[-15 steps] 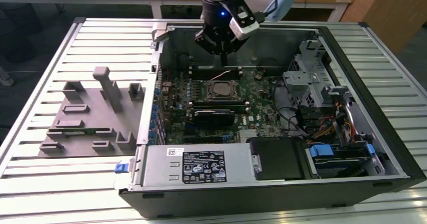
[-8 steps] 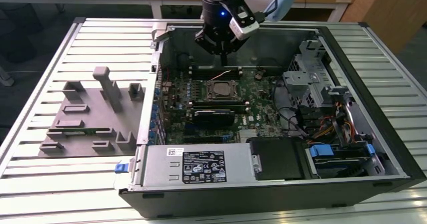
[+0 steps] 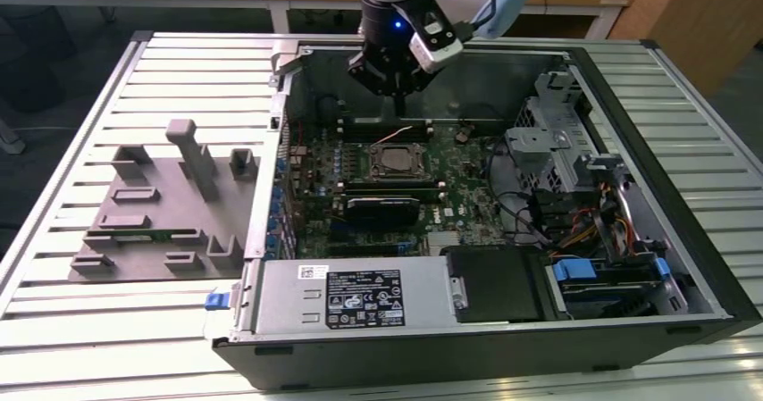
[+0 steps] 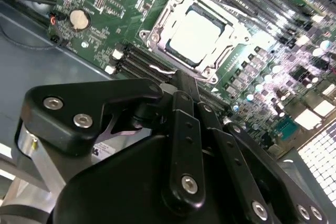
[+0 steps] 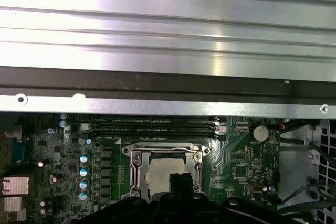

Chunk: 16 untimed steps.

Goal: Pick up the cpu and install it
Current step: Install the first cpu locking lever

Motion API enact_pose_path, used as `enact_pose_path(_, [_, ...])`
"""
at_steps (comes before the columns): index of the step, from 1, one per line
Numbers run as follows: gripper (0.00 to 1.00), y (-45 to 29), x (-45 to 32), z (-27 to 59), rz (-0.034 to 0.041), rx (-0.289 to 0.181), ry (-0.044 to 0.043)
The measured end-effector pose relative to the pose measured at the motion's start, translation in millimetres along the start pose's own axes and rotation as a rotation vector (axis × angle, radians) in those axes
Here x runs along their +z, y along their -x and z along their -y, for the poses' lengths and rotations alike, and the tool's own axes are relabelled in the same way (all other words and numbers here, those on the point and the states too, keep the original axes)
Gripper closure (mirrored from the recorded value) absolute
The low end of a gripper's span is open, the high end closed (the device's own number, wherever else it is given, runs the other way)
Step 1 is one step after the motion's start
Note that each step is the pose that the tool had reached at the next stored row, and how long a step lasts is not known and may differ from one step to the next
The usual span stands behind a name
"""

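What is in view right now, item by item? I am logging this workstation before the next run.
cpu: one, pale silver, seated in the metal socket frame on the motherboard, seen in both wrist views.
motherboard: one, green, flat inside the computer case.
computer case: one, black and grey, open side up on the slatted table.
finned block: one, black, just below the socket in the exterior view.
power supply: one, silver with a label, along the case's near edge.
grey fixture: one, with upright blocks, at the exterior view's left of the case.
slatted table: one, silver, under everything.
gripper: one, black, jaws above the far part of the motherboard, holding nothing that shows.
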State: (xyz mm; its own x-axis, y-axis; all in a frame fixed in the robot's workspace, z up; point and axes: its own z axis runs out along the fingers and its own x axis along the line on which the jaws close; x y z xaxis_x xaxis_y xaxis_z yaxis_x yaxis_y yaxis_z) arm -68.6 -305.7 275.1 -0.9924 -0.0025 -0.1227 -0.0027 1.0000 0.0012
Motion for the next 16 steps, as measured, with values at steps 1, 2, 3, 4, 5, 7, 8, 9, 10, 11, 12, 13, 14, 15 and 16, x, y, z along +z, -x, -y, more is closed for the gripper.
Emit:
enact_pose_path(1, [0.89, 0.0, 0.1, 0.0, 0.0001, 0.001, 0.0071])
enact_pose_path(2, [0.89, 0.0, 0.1, 0.0, 0.0002, 0.002, 0.0145])
enact_pose_path(3, [0.89, 0.0, 0.1, 0.0, 0.0003, 0.003, 0.0229])
enact_pose_path(4, [0.89, 0.0, 0.1, 0.0, 0.0003, 0.004, 0.0317])
enact_pose_path(5, [0.89, 0.0, 0.1, 0.0, 0.0002, 0.005, 0.0418])
enact_pose_path(7, [0.89, 0.0, 0.2, 0.3, 0.0003, 0.007, 0.0601])
enact_pose_path(8, [0.89, 0.0, 0.1, 0.4, 0.0002, 0.008, 0.0650])
enact_pose_path(9, [0.89, 0.0, 0.2, 0.3, 0.0002, 0.008, 0.0657])
enact_pose_path(10, [0.89, 0.0, 0.2, 0.3, 0.0002, 0.008, 0.0663])
enact_pose_path(11, [0.89, 0.0, 0.2, 0.3, 0.0002, 0.008, 0.0669])
enact_pose_path(12, [0.89, 0.0, 0.2, 0.4, 0.0002, 0.008, 0.0673])
enact_pose_path(13, [0.89, 0.0, 0.5, 0.7, 0.0002, 0.009, 0.0712])
enact_pose_path(14, [0.89, -0.1, 1.3, 0.8, 0.0004, 0.009, 0.0735])
enact_pose_path(15, [0.89, -0.2, 2.3, 1.0, 0.0003, 0.009, 0.0763])
enact_pose_path(16, [0.89, -0.4, 3.3, 1.3, 0.0002, 0.010, 0.0795])
